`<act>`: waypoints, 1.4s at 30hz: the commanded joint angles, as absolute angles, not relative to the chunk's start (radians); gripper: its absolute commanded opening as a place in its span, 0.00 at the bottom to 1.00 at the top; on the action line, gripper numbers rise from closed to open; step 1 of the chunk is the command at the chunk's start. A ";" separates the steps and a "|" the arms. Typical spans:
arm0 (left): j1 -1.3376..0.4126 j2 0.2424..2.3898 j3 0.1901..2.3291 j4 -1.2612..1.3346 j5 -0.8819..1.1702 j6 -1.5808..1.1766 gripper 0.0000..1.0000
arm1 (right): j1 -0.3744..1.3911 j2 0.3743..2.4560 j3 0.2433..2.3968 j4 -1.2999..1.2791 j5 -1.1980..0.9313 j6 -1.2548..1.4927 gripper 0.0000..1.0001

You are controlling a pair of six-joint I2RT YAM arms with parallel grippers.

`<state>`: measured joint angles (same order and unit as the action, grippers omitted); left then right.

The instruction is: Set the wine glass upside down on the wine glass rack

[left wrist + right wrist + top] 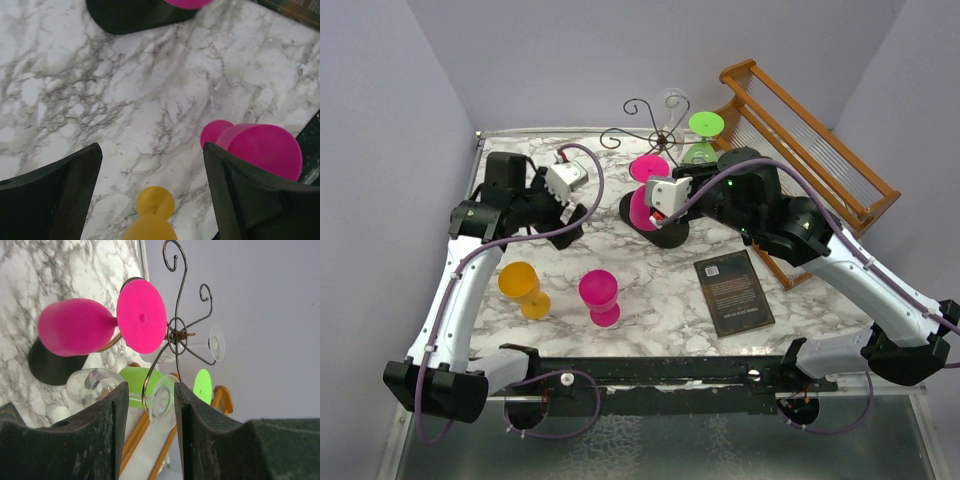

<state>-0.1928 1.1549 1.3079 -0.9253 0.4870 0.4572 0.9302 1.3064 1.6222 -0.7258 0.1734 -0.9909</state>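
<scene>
The wine glass rack (658, 136) is a thin dark wire tree with curled arms on a black oval base (665, 234). A pink glass (644, 190) and a green glass (703, 136) hang on it upside down. In the right wrist view a clear wine glass (90, 385) hangs from a wire arm (146, 385). Its foot (162, 402) lies just past my fingertips. My right gripper (150, 387), seen beside the rack in the top view (662, 197), has its jaws slightly apart and grips nothing. My left gripper (570, 180) is open and empty over the table (151, 147).
A yellow glass (525, 288) and a second pink glass (600, 297) stand on the marble table at front left, below my left gripper. A dark book (732, 290) lies at front right. A wooden slatted dish rack (810, 140) stands at back right. Another clear glass foot (216, 342) shows on the rack's far side.
</scene>
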 commanded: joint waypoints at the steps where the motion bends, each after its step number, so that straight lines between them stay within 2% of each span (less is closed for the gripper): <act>1: -0.292 1.151 1.221 -0.969 0.546 0.537 0.84 | 0.888 1.268 1.678 -0.779 0.023 -0.910 0.42; 6: -0.375 1.166 1.159 -0.975 0.523 0.582 0.82 | 0.838 1.253 1.699 -0.786 -0.020 -0.889 0.43; 11: -0.427 1.187 1.115 -0.957 0.503 0.597 0.71 | 0.794 1.239 1.697 -0.786 -0.048 -0.880 0.43; 18: -0.468 1.225 1.081 -0.943 0.484 0.625 0.45 | 0.748 1.235 1.719 -0.789 -0.111 -0.840 0.44; 24: -0.471 1.221 1.101 -0.983 0.469 0.666 0.12 | 0.722 1.240 1.726 -0.766 -0.108 -0.815 0.45; 27: -0.471 1.204 1.135 -1.016 0.436 0.688 0.00 | 0.710 1.247 1.731 -0.751 -0.103 -0.797 0.45; 32: -0.471 1.169 1.235 -1.068 0.331 0.699 0.00 | 0.680 1.269 1.756 -0.719 -0.082 -0.748 0.49; 42: -0.453 1.143 1.512 -1.102 -0.003 0.649 0.00 | 0.607 1.341 1.832 -0.634 -0.011 -0.567 0.56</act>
<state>-0.4664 1.1606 1.4124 -1.0912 0.1852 0.6720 0.6369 1.3125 1.7851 -0.7101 -0.0570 -0.6876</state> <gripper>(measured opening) 0.019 0.551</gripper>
